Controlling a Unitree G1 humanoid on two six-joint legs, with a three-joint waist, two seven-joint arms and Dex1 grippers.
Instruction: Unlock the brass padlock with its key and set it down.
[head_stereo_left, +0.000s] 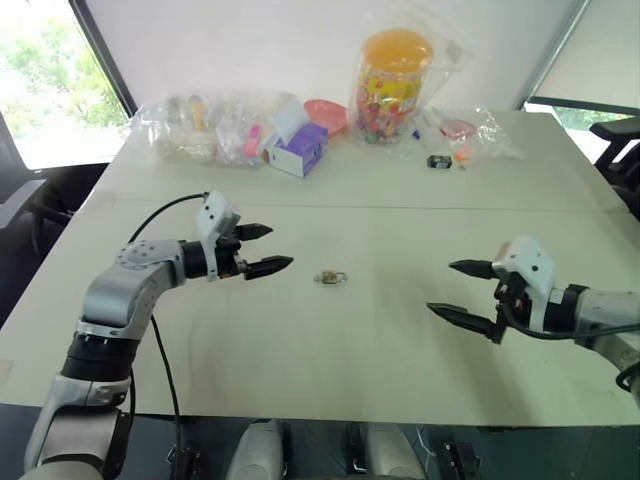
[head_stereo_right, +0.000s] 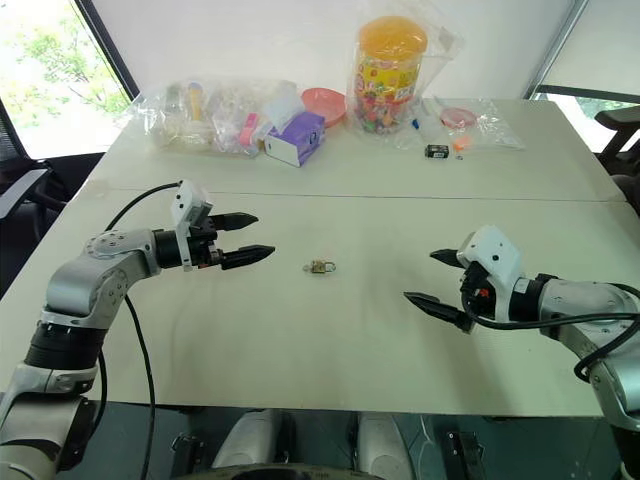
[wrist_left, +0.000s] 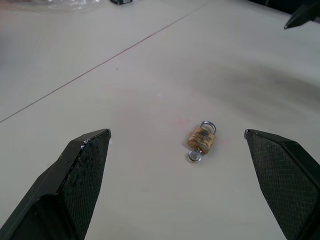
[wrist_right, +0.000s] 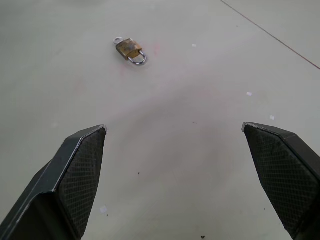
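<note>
The brass padlock (head_stereo_left: 331, 277) lies flat on the pale table (head_stereo_left: 300, 360), between my two grippers, nearer the left one, with its silvery shackle (wrist_left: 208, 125) closed. Its key (wrist_left: 194, 156) shows as a small silvery ring at the padlock's base, seemingly seated in the lock. My left gripper (head_stereo_left: 282, 246) hovers a short way to the padlock's left, open and holding nothing, pointing at it. Farther off on the other side, my right gripper (head_stereo_left: 439, 286) is also open and holding nothing, aimed toward the padlock (wrist_right: 130, 48). Neither gripper touches it.
Along the table's far edge sit clear bags of small items (head_stereo_left: 205, 125), a purple and white box (head_stereo_left: 298, 150), a pink bowl (head_stereo_left: 326, 113), a bagged candy jar with an orange lid (head_stereo_left: 393, 85) and a small black object (head_stereo_left: 439, 161). A seam (head_stereo_left: 400, 208) crosses the table.
</note>
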